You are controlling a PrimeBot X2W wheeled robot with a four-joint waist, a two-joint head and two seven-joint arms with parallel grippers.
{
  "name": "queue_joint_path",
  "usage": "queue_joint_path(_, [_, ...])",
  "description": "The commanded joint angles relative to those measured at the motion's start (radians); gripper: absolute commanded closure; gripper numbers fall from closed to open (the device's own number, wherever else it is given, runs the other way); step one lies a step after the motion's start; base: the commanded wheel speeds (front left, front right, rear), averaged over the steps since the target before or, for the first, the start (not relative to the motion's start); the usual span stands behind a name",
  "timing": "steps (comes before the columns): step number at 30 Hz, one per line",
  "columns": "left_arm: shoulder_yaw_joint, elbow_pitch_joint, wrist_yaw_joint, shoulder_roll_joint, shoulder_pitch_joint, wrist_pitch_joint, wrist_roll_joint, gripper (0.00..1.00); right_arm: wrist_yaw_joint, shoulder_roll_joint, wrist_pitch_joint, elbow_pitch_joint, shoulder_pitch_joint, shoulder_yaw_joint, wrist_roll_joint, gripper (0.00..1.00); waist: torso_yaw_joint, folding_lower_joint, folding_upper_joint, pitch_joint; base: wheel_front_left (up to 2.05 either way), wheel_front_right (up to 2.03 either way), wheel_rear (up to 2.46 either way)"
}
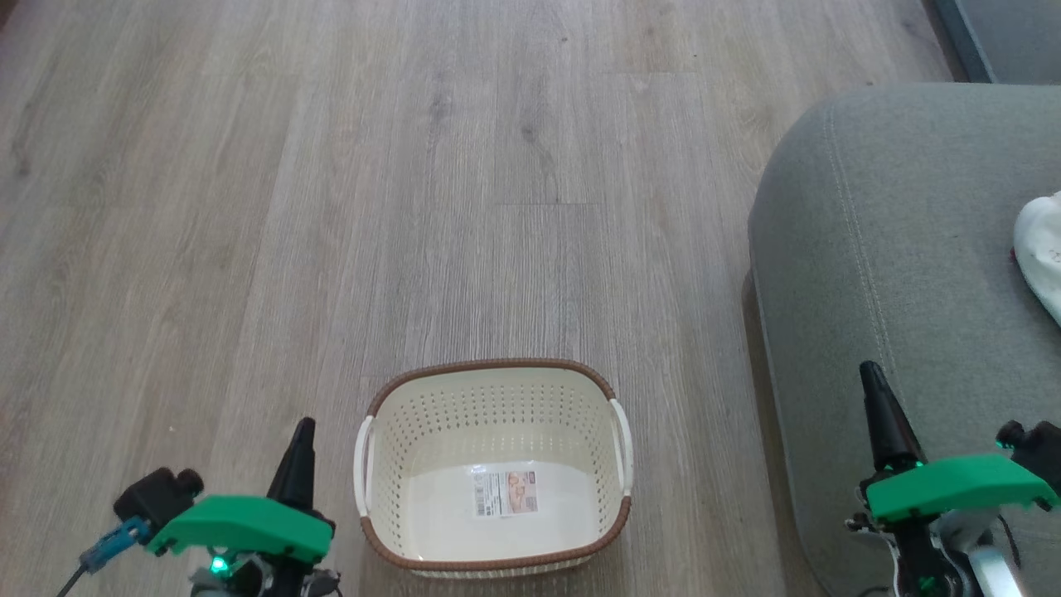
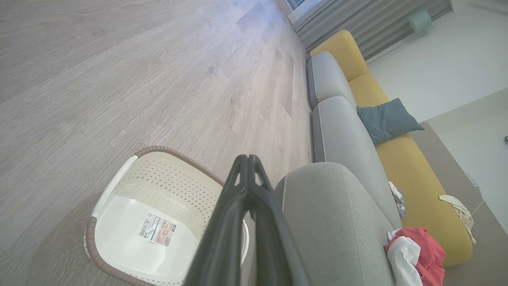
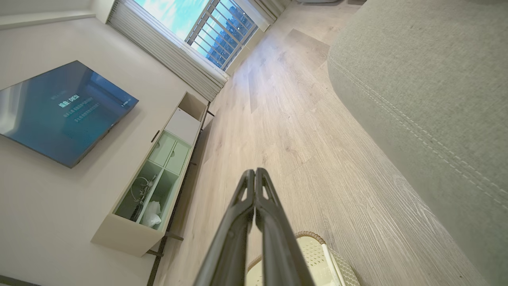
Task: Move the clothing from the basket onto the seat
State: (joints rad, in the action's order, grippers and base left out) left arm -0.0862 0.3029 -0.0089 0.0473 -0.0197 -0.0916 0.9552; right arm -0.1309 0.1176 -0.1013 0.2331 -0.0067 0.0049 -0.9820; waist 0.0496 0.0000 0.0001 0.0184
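Clothing [image 1: 1042,245] on seat [image 1: 895,249], beyond right claw [image 1: 869,373]

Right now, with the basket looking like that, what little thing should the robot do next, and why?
Probably just rest its arms and stop. The basket holds only its label, the red and white clothing lies on the seat, and the left gripper and right gripper are both shut with nothing in them, so the job looks done.
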Motion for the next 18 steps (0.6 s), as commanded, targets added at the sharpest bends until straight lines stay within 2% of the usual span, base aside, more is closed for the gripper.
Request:
queue_joint_path(1, [0.037, -0.039, -0.017, 0.005, -0.058, 0.012, 0.042, 1.00, 0.000, -0.002, 0.015, -0.027, -0.052, -0.004, -0.044, 1.00, -0.002, 0.0000, -0.0001, -0.001, 0.00, 0.00, 0.00])
queue_joint_path(18, [0.076, -0.044, -0.043, 0.005, -0.065, 0.059, 0.195, 1.00, 0.000, -0.015, 0.061, -0.018, -0.064, -0.028, -0.192, 1.00, -0.014, 0.0000, -0.0001, -0.004, 0.00, 0.00, 0.00])
